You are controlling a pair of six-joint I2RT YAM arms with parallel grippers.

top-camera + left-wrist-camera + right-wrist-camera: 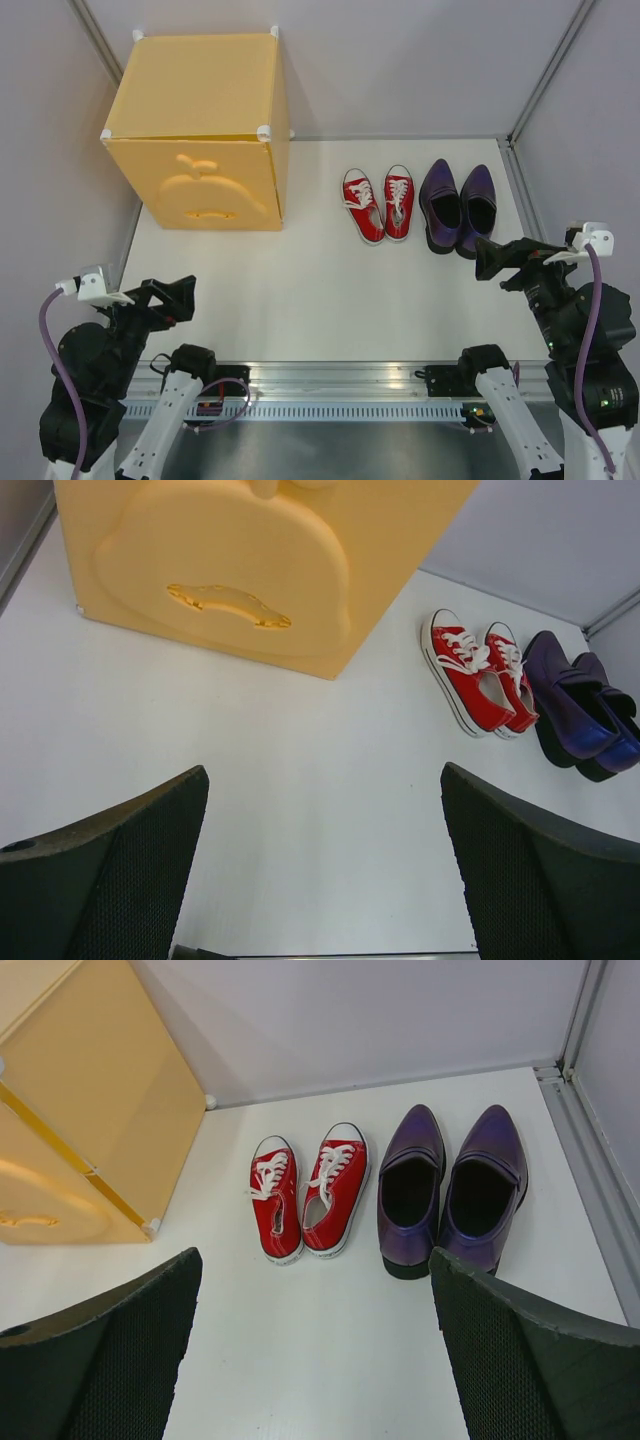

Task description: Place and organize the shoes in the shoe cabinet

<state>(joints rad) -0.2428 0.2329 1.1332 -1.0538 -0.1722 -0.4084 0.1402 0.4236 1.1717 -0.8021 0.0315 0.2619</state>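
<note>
The yellow-orange shoe cabinet [200, 120] stands at the back left, its apple-embossed door [230, 570] closed and facing the arms. To its right, near the back wall, the shoes sit in two neat pairs with toes pointing away: red sneakers [380, 203] with white laces, and dark purple slip-ons [458, 205] beside them. My left gripper [178, 297] hovers open at the near left, well short of the cabinet. My right gripper [495, 258] hangs open just in front of the purple pair [450, 1185], touching nothing. Both pairs and a cabinet corner [90, 1110] show in the right wrist view.
Grey walls close in the white table [300, 290] on three sides, with a metal frame rail [522, 195] along the right edge. An aluminium rail [330, 380] carrying the arm bases runs across the near edge.
</note>
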